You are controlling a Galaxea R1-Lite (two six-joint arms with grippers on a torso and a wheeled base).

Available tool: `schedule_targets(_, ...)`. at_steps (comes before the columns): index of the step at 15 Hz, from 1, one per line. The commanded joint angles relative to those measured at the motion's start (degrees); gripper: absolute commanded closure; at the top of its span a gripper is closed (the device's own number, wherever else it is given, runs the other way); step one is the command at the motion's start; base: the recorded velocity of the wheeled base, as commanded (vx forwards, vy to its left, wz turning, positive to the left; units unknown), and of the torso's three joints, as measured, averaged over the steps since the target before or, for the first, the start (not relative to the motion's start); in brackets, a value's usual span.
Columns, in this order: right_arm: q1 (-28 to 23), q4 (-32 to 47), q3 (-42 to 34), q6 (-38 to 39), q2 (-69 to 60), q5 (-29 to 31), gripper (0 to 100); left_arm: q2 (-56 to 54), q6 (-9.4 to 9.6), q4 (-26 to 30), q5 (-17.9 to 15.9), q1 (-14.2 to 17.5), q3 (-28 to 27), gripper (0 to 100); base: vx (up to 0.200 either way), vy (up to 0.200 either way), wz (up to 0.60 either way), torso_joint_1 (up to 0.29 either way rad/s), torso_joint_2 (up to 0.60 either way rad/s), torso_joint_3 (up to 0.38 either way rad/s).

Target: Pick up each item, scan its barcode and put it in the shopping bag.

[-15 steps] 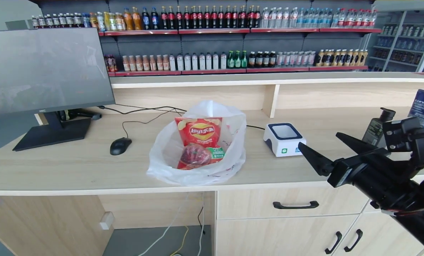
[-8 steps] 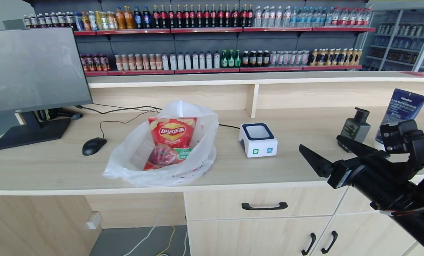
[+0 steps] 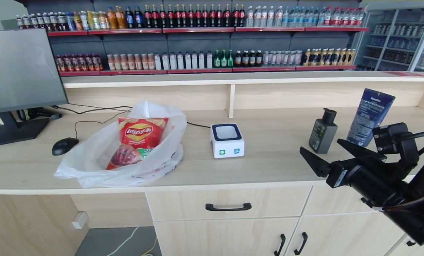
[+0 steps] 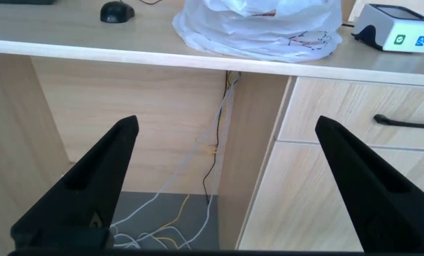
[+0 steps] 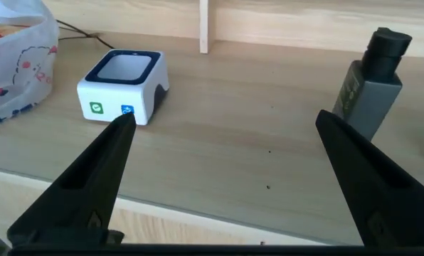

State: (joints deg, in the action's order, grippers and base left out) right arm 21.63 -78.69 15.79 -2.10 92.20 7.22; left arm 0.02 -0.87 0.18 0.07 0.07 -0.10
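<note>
Now, your right end effector (image 5: pixel 226 121) hangs released, jaws spread wide, near the grey pump bottle (image 3: pixel 323 133). The bottle stands upright on the bench (image 3: pixel 269 160), well to the right of the scanner (image 3: pixel 227 140), with the blue tube (image 3: pixel 370 115) just beside it. The left end effector (image 4: pixel 226 121), also released, is just off the bench's front edge on the scanner's other side, where the shopping bag (image 3: pixel 91 167) lies. I judge the bottle stiff, smooth and a little heavy with liquid, so take hold across its flat body under the black cap; its label is too small to read.
</note>
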Motion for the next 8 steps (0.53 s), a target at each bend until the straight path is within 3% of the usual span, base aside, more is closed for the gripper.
schedule_targets(1,-1.24,-0.06,-0.23,-0.01,1.23,-0.01,0,0.06,-0.01,-0.01,0.01,0.01,0.01,0,0.0,-0.2,0.0,0.007,0.0,-0.002)
schedule_targets(8,-1.32,-0.24,-2.16,-0.01,0.97,-0.1,0,0.06,-0.1,-0.01,0.01,0.01,0.01,0,0.0,-0.2,0.0,0.001,0.0,0.002)
